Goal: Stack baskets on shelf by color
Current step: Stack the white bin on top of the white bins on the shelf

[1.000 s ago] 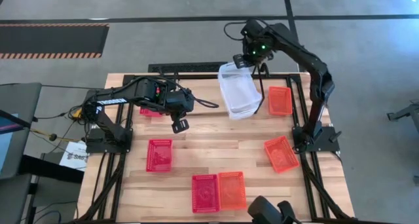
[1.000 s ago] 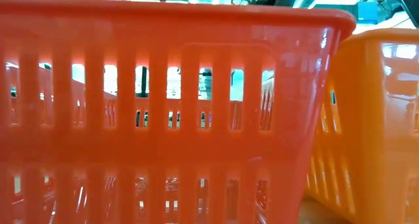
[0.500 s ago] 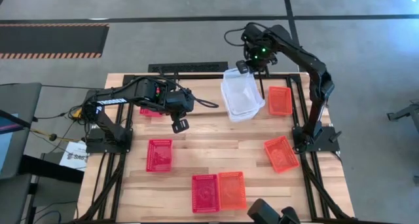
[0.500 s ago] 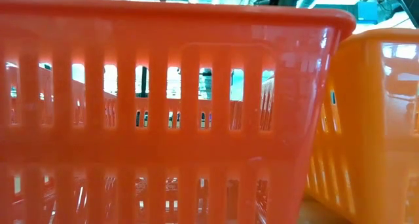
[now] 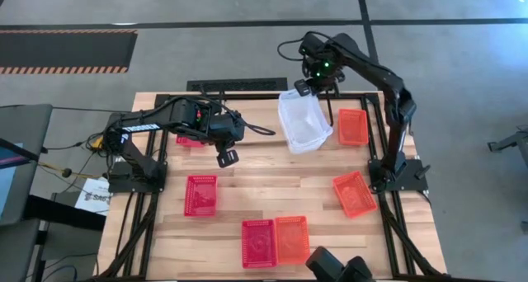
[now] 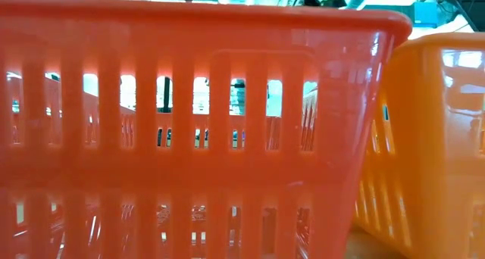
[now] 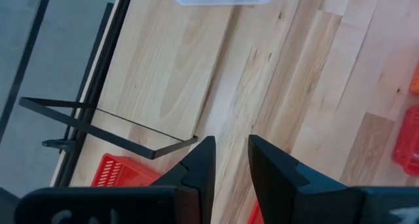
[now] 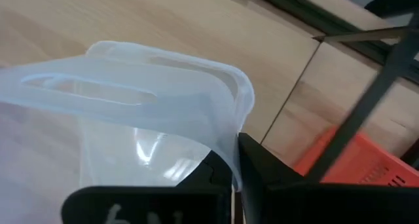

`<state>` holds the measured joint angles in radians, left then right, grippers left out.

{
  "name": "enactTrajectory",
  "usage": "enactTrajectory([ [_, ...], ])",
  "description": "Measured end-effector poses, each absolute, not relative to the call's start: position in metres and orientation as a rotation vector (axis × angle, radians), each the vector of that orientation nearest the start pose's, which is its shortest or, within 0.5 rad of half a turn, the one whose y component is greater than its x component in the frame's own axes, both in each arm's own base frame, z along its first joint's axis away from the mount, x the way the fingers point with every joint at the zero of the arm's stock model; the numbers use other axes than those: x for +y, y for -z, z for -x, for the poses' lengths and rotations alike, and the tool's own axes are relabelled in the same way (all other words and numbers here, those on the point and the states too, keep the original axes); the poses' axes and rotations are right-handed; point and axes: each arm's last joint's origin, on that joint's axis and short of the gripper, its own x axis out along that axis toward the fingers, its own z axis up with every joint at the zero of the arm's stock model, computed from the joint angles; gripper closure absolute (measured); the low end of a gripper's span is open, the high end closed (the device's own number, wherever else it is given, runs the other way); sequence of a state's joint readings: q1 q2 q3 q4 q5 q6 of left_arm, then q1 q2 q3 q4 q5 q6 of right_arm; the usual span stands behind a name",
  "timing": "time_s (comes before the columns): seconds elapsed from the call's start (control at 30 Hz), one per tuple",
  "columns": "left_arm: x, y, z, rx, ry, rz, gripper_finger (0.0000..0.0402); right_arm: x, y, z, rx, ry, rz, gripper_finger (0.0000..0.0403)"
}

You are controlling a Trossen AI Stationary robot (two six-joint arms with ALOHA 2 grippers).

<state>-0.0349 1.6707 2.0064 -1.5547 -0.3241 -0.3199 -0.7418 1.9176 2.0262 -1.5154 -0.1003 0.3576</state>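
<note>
Clear basket (image 5: 304, 122) lowered slightly, rim pinched in right hand (image 5: 304, 87).

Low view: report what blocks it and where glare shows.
Low view: a red basket right at the lens fills most of the picture, an orange basket fills the rest; pale glare streaks both glossy walls, and the room shows only through the slots and above the rims. High view: evenly lit and unobstructed.

Two baskets (image 5: 275, 242) side by side
</note>
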Motion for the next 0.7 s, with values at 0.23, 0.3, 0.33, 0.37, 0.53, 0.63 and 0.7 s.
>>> enactTrajectory([
  [0.23,-0.001,-0.414,-0.291,1.143,-0.443,0.066,0.0322,-0.252,-0.321,-0.279,1.296,0.733,-0.863,0.0372],
  [0.3,-0.001,-0.414,-0.291,1.143,-0.443,0.066,0.0322,-0.253,-0.318,-0.281,1.304,0.731,-0.863,0.0372],
  [0.33,-0.001,-0.414,-0.291,1.143,-0.443,0.066,0.0322,-0.253,-0.318,-0.281,1.303,0.731,-0.861,0.0372],
  [0.37,-0.001,-0.414,-0.291,1.144,-0.443,0.066,0.0322,-0.253,-0.318,-0.281,1.301,0.728,-0.855,0.0372],
  [0.53,-0.001,-0.414,-0.291,1.143,-0.443,0.066,0.0322,-0.252,-0.323,-0.279,1.305,0.688,-0.795,0.0370],
  [0.63,-0.001,-0.414,-0.291,1.142,-0.445,0.064,0.0322,-0.252,-0.323,-0.279,1.315,0.684,-0.765,0.0367],
  [0.7,-0.001,-0.414,-0.291,1.142,-0.446,0.065,0.0322,-0.251,-0.323,-0.280,1.317,0.670,-0.745,0.0366],
])
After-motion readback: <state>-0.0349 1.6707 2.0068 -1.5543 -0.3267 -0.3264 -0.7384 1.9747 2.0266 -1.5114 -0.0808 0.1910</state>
